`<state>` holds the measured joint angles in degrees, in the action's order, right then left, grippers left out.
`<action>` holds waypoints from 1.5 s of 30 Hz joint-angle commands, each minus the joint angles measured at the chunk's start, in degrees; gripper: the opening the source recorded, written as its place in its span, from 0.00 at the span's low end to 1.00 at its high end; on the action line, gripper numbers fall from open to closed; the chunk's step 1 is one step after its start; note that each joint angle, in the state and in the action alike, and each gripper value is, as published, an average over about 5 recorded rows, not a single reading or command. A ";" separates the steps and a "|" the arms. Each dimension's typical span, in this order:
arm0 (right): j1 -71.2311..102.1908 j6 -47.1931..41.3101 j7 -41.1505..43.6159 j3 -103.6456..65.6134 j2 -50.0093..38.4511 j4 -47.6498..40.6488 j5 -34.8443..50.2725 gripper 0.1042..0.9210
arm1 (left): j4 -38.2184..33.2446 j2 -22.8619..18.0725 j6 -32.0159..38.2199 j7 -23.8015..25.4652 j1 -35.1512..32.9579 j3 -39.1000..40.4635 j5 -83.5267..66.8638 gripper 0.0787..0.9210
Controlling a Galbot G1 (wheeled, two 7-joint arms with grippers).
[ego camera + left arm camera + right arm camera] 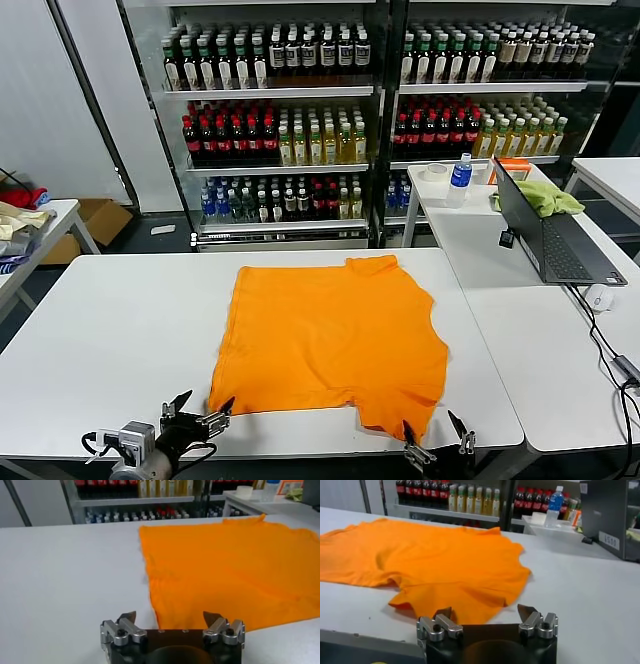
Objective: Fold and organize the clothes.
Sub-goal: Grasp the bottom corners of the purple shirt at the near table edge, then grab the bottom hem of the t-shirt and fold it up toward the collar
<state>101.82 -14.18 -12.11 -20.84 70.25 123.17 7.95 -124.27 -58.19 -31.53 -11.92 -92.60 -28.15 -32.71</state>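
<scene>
The bright orange short-sleeved T-shirt of soft fabric (335, 340) serves as the landmark here: it lies spread flat in a single layer on the broad white rectangular table (110, 330), roughly in the middle of it, with one edge running close to the table's near side. No fold shows anywhere in it; both sleeves lie out to the sides, one at the far edge and one at the near right corner of the cloth. I judge the task barely begun, with every fold and the final tidy placement left to do.

Starting on the left, the left gripper (198, 411) hovers just beside the shirt's near left corner, low over the table. Its jaws stand wide apart and hold nothing; in the left wrist view the two fingertips frame that corner of the cloth without touching it, as far as that angle lets me tell.

Moving right along the near edge of the shirt, the right gripper (437, 432) sits just off the near right sleeve, at the table's near rim. Its jaws are likewise spread wide and empty, with the sleeve's hem lying just ahead of the fingertips in the right wrist view.

With both grippers poised at the shirt's two near corners, the step in hand looks like a first paired pinch, probably to lift the near edge and carry it across the shirt.
</scene>
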 commanded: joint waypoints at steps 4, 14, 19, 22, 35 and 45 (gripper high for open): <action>-0.52 -0.41 -1.10 1.45 0.48 -0.76 0.39 0.87 | 1.13 -0.67 -1.08 -2.96 0.59 1.79 1.59 0.88; -1.21 -2.27 -1.73 2.13 0.12 0.02 3.23 0.56 | 1.69 -0.97 -0.93 -2.76 0.49 3.08 1.98 0.70; -2.02 -3.12 -1.52 1.68 -0.53 0.08 5.64 0.39 | 2.13 -1.05 -0.76 -2.66 0.92 3.81 2.58 0.52; -2.87 -3.60 -1.26 0.97 -1.22 0.23 6.91 0.28 | 2.18 -1.02 -0.74 -1.71 1.24 3.87 2.76 0.42; 3.49 -4.57 2.64 -1.30 -4.74 8.74 7.26 0.01 | -3.48 2.02 0.08 1.60 -3.73 0.41 1.99 0.02; 14.24 -4.11 2.15 -4.10 -5.95 15.07 4.97 0.01 | -8.50 4.68 1.24 0.42 -14.59 -2.98 2.04 0.00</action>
<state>108.64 -18.35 -10.50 -23.44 65.32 133.58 13.76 -128.23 -55.43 -31.16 -11.61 -98.06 -28.56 -30.68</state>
